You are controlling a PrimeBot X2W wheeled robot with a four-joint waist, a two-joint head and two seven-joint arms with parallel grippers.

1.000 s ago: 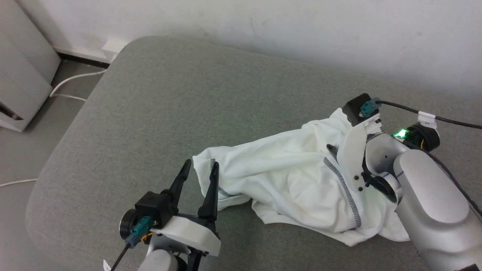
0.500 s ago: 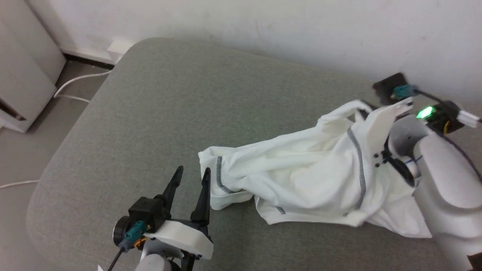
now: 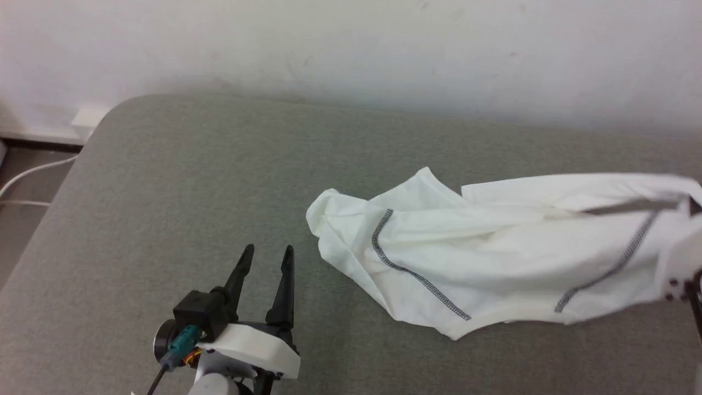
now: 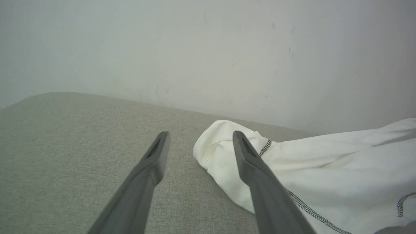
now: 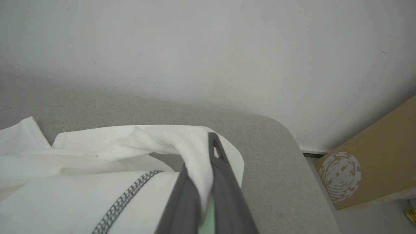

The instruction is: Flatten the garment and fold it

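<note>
- garment [image 3: 493, 258]: white shirt with dark zigzag seams, drawn out sideways across the right half of the grey cushion [image 3: 192, 181]
- its left end sits bunched on the cushion; its right end is raised off the surface, with shadow under the lower edge
- two seam lines run diagonally across the top layer, and the fabric is creased and doubled over, not flat
- right gripper [image 5: 208, 165]: fingers pressed together on a fold at the garment's right end, white cloth pinched between them and draped over the left finger; the edge it holds hangs above the cushion near the cushion's right corner
- left gripper [image 3: 269, 252]: fingers spread wide with nothing between them, over bare cushion near the front edge, pointing toward the wall [image 3: 351, 44]
- from above it sits near the garment's left end, a gap of cushion between them, no contact; in its own wrist view the bunched end [image 4: 214, 146] shows just past the right finger
- cardboard box [image 5: 367, 162] on the floor beyond the cushion's right corner, against the wall
- white cable [image 3: 27, 175] on the floor at far left
</note>
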